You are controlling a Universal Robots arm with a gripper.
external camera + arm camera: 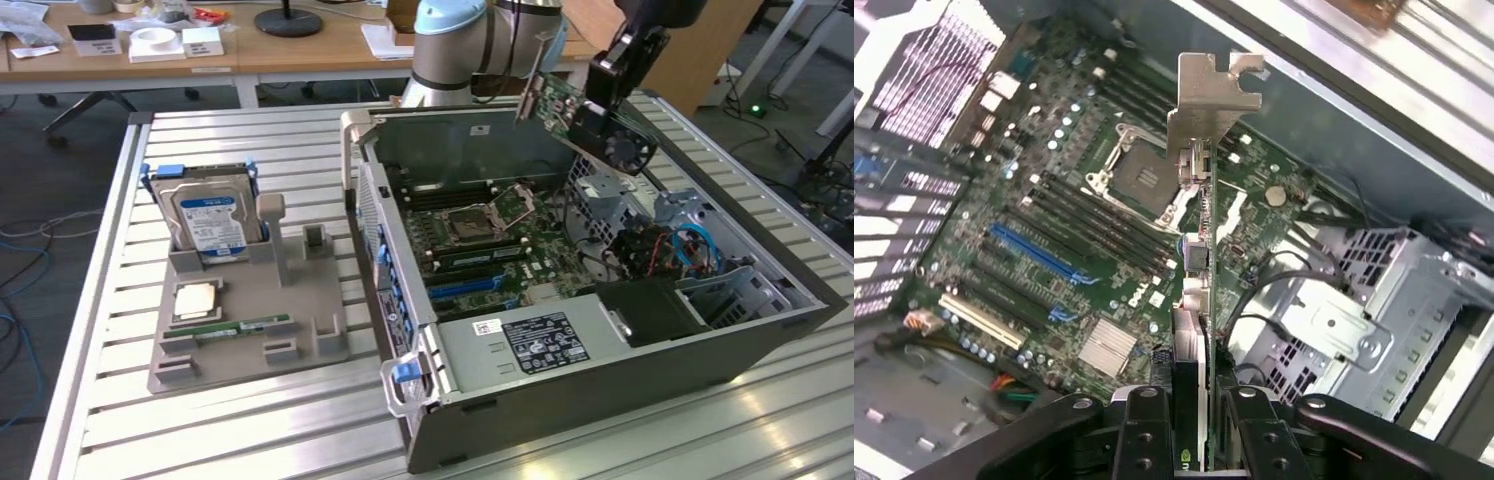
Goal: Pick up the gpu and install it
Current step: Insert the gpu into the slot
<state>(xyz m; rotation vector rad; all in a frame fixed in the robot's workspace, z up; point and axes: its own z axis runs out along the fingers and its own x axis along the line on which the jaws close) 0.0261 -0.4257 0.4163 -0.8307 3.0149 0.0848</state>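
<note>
The gpu (567, 100), a green card with a black fan and a silvery bracket at one end, hangs tilted above the far side of the open computer case (747, 330). My gripper (603, 105) is shut on it from above. In the wrist view the gpu (1199, 300) runs edge-on away from my gripper (1199, 445), its bracket (1214, 100) at the far end. Black fingers (1144, 430) press on both sides of the card. Beneath it lies the motherboard (1054, 220) with the processor socket (1139, 180) and a blue slot (1039, 250).
On the slatted metal table (267, 420), a grey holder tray (314, 345) at the exterior view's left carries a hard drive (211, 215), a processor chip (196, 298) and a memory stick (240, 327). Drive cages and cables (667, 250) crowd the case's right side.
</note>
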